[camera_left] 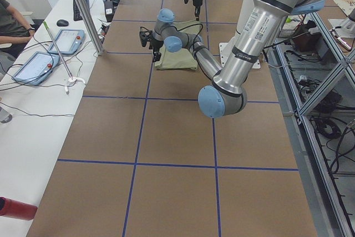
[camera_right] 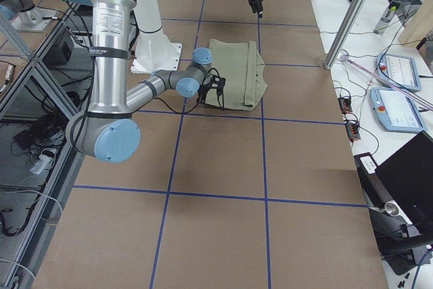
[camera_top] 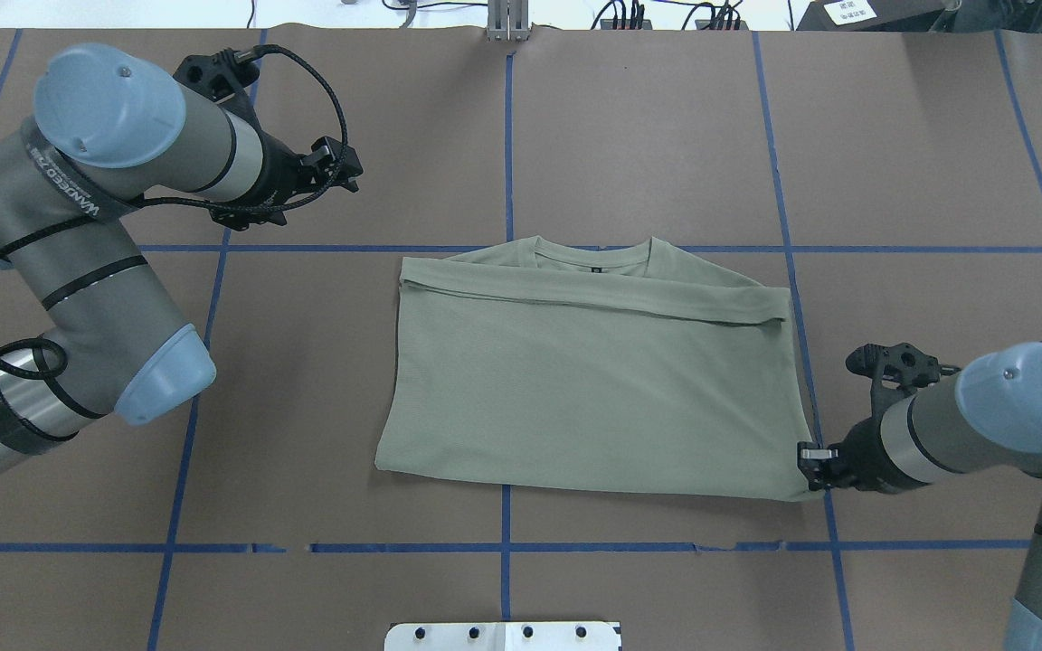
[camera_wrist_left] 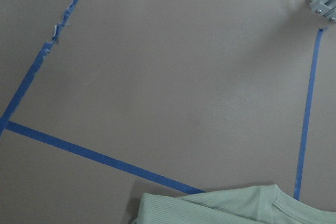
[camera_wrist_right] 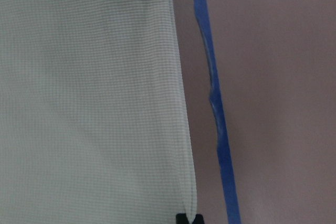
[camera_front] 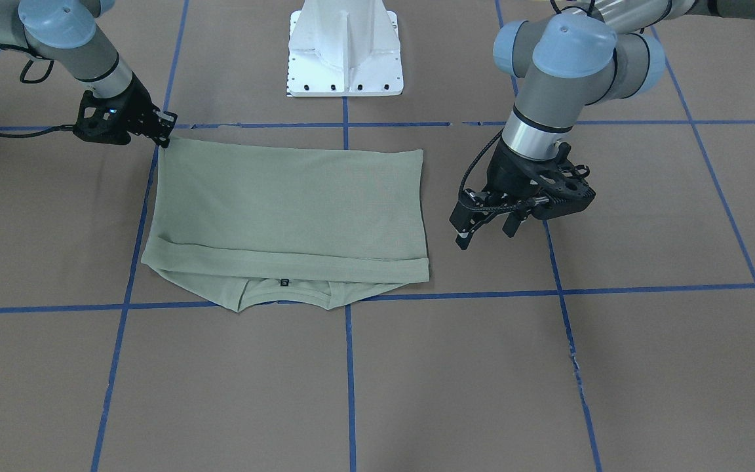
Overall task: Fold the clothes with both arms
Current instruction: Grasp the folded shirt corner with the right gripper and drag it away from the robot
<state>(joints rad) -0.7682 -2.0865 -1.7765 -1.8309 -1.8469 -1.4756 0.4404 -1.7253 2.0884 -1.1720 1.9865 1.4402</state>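
The pale sage-green shirt point(camera_front: 286, 203) point(camera_top: 593, 389) lies folded into a flat rectangle on the brown table. Its ribbed collar point(camera_front: 282, 292) and black label point away from the robot. My right gripper point(camera_front: 164, 136) point(camera_top: 812, 458) sits low at the shirt's near right corner, and in the right wrist view its fingertips point(camera_wrist_right: 181, 217) are pinched on the cloth edge point(camera_wrist_right: 184, 182). The left gripper point(camera_front: 487, 231) point(camera_top: 345, 163) hangs open above bare table, off the shirt's left side, holding nothing. In the left wrist view only a collar corner of the shirt point(camera_wrist_left: 236, 208) shows.
The white pedestal base point(camera_front: 345, 56) point(camera_top: 503, 636) stands at the robot's side of the table. Blue tape lines point(camera_front: 350, 367) grid the surface. A side bench holds tablets point(camera_left: 66, 40) and cables, with a person's arm point(camera_left: 11, 18) beside it and a metal post point(camera_left: 83, 9).
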